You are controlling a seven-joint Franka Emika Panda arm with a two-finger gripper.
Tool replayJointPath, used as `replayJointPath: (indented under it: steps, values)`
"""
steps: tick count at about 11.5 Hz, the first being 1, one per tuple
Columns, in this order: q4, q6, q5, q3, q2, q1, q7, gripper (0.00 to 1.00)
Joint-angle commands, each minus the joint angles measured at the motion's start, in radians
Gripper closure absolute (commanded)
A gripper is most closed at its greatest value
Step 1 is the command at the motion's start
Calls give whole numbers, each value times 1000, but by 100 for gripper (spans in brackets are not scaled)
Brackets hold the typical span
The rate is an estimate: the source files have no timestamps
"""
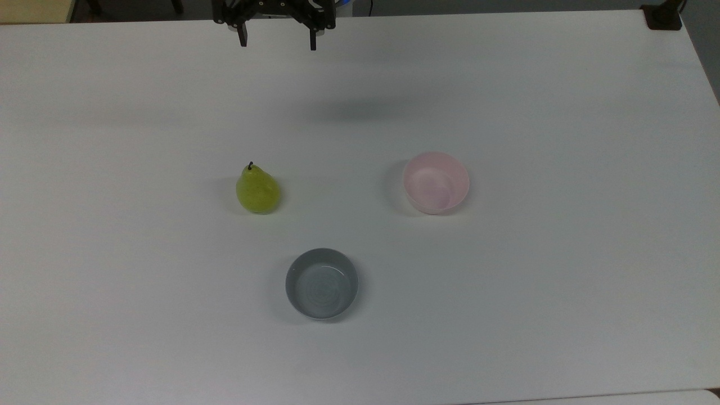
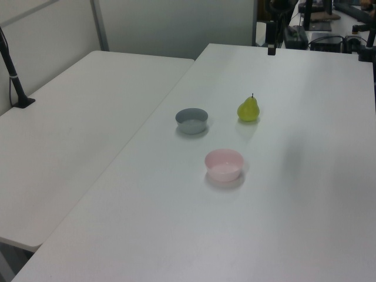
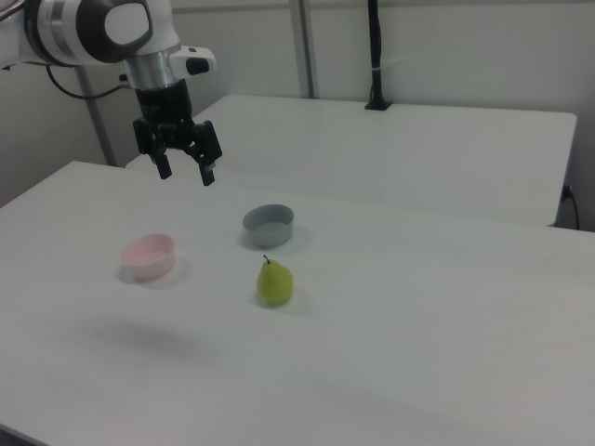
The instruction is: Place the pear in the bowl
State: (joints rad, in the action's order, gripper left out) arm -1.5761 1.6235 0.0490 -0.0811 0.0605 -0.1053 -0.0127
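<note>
**Colours on my worktop**

My hand [image 1: 277,42] is black. The pear [image 1: 257,190] is yellow-green with a dark stem. One bowl [image 1: 436,182] is pale pink, the other bowl [image 1: 322,283] grey. The worktop [image 1: 562,270] is plain white.

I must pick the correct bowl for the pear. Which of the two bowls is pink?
The pink bowl on the top view's right, level with the pear. The grey bowl sits lower in that picture.

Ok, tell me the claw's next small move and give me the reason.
Probably carry the claw over and down toward the pear. It hangs open and empty high above the table, while the pear stands upright and untouched, apart from the pink bowl.
</note>
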Motion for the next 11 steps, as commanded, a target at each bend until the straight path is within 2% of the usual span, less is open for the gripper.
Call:
replayJointPath:
  steps: [1,3,7,11]
  values:
    - [-5,-10,19,0,-7,1,-1,0]
    - [7,-5,19,0,1,6,4,0]
    - [99,29,15,-11,109,41,115,0]
    - [96,137,12,-11,134,75,164,0]
